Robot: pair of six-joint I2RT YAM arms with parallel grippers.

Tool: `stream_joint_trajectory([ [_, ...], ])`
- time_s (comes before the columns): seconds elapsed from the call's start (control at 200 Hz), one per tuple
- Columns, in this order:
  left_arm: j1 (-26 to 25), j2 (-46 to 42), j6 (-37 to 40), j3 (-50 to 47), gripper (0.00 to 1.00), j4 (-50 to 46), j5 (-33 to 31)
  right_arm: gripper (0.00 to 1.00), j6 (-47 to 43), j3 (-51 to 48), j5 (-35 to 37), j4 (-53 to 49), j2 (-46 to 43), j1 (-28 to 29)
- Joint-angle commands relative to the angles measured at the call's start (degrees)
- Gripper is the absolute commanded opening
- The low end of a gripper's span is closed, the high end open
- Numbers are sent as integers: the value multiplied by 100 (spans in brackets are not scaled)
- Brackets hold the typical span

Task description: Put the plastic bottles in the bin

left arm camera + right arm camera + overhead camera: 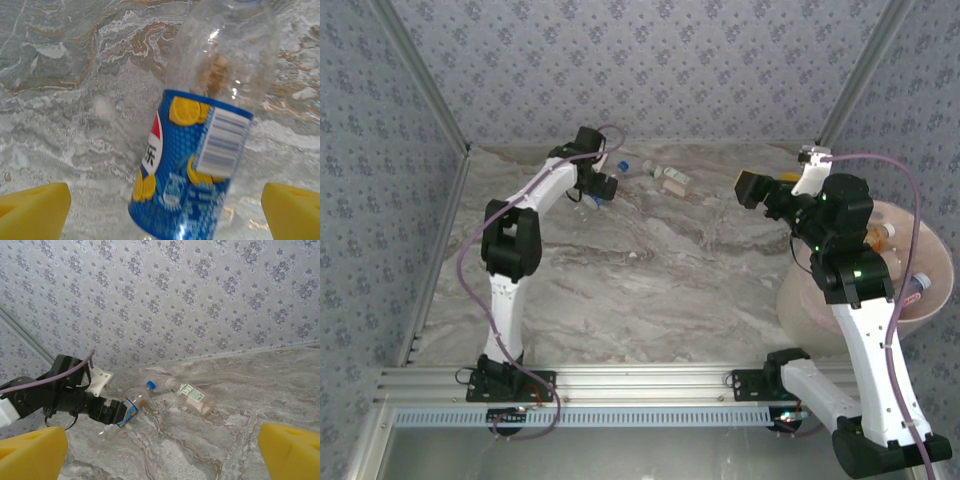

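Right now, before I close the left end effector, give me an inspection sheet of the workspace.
Surface: marbled tabletop, no spills seen.
Job's things: blue-labelled bottle lying between the left end effector's fingers; green-and-white-labelled bottle lying close beside it, near the back wall; bin at the table's right edge with several bottles inside.
Clutter: nothing seen.
Grippers: left end effector open, straddling the blue-labelled bottle; right end effector open, empty, raised above the table.
Cables: purple cable hangs off the left arm; a second purple cable arcs over the right arm above the bin; no snag seen.
Surroundings: patterned wallpaper walls; aluminium rail along the near edge.
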Motion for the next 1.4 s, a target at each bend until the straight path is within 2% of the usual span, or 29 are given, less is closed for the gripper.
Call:
stream_joint_trajectory([
  [0.0,67,338,261,431,98,-522,-85,100,-123,-56,-12,46,-67,55],
  [0.15,67,657,264,535,94,-596,139,100,-138,-60,37,53,-38,60],
  [0.375,32,521,7,-86,79,-282,144,100,-116,-66,88,100,30,112],
  [0.525,-54,145,-56,-854,65,72,181,100,-103,-80,91,130,87,160],
  [0.844,-276,-805,-398,-2096,54,873,227,100,11,-170,242,205,143,294],
  [0.964,-467,-1494,-614,-2668,53,1339,729,100,358,-487,530,396,142,304],
  [1.064,-695,-2145,-998,-3160,52,1835,1200,100,706,-709,463,652,200,300],
  [1.214,-1077,-3152,-1748,-4106,52,3201,2151,100,1133,-1019,-43,1263,348,337],
  [1.394,-1258,-3771,-2819,-4897,52,4979,3658,100,1282,-1255,-1169,2253,610,515],
])
